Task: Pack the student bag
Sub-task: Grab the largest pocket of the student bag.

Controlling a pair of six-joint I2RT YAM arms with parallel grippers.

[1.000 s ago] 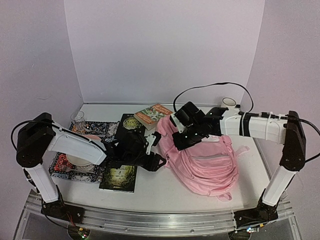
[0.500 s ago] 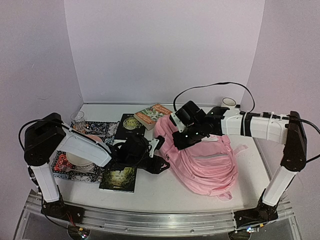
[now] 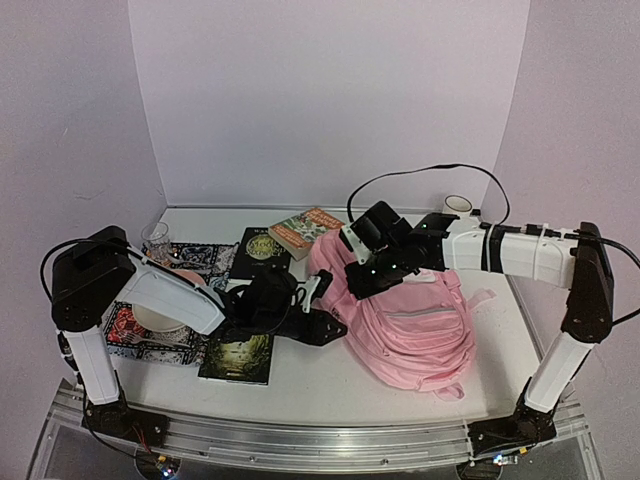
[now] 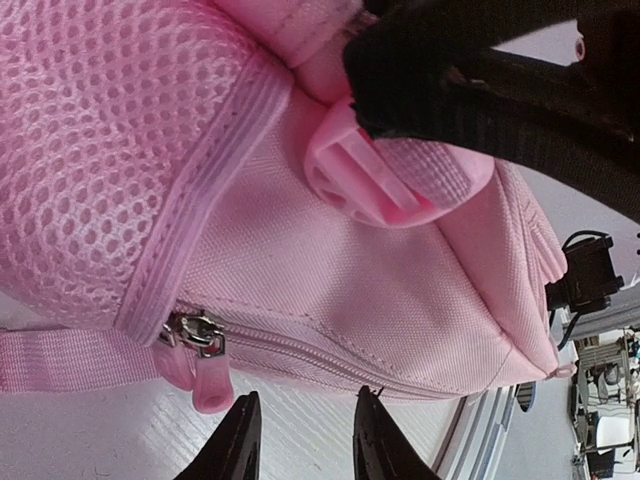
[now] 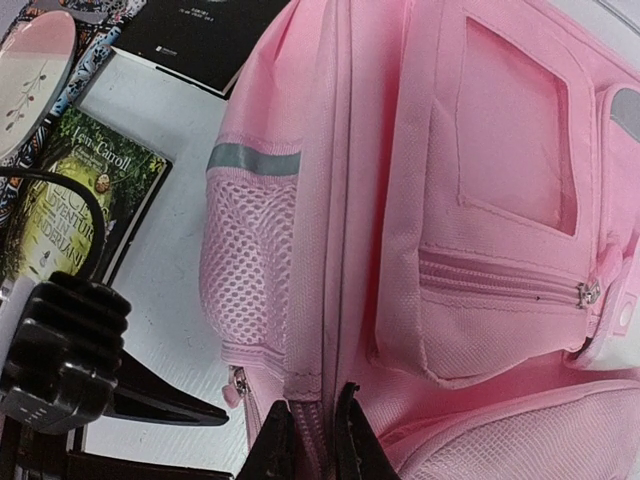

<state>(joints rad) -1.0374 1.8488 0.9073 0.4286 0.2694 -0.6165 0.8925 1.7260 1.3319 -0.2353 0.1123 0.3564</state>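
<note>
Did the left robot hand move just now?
Yes. The left gripper slid right, away from the green book, toward the pink backpack.

1. Seen from my remote station: the student bag lies right of centre on the tabletop.
2. Left of it, one book lies in front, a second behind it, and a third farther back.
3. Far left, a dish sits on mats, with a glass behind.
4. A cup stands back right.
5. My left hand is beside the bag's left side; my right hand is on its back-left edge.
</note>
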